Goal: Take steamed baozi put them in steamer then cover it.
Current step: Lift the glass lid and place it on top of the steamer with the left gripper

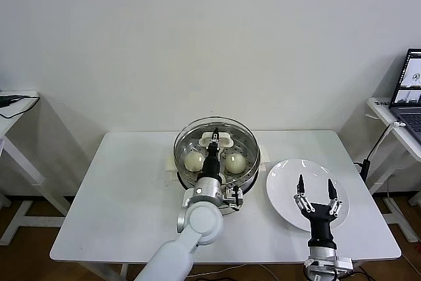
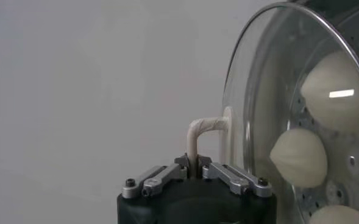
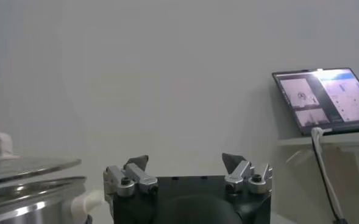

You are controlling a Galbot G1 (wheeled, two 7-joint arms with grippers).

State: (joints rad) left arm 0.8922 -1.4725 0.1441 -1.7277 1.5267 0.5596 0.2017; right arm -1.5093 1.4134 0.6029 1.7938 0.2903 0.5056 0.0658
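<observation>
Heads up: the white rectangular desk point(image 1: 131, 182) leaves the round shiny stainless-steel steamer point(image 1: 186, 170) free space beside it, but if you let go of the round glass lid point(image 1: 217, 137) while it sits crooked, it could skate off the rim. The cream-white pleated baozi point(image 1: 194, 161) are inside the steamer, under the glass. Your left gripper point(image 2: 194, 168) has its fingers clenched on the lid's white loop handle point(image 2: 199, 131). The flat white round plate point(image 1: 286, 182) holds nothing; your right gripper point(image 1: 316, 197) hovers over it, fingers spread.

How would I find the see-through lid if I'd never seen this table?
Look to the middle back of the white table for the shiny steamer. The glass lid is held just above it, its white handle pinched by the left gripper. Unlike the plate, it shows baozi underneath.
</observation>
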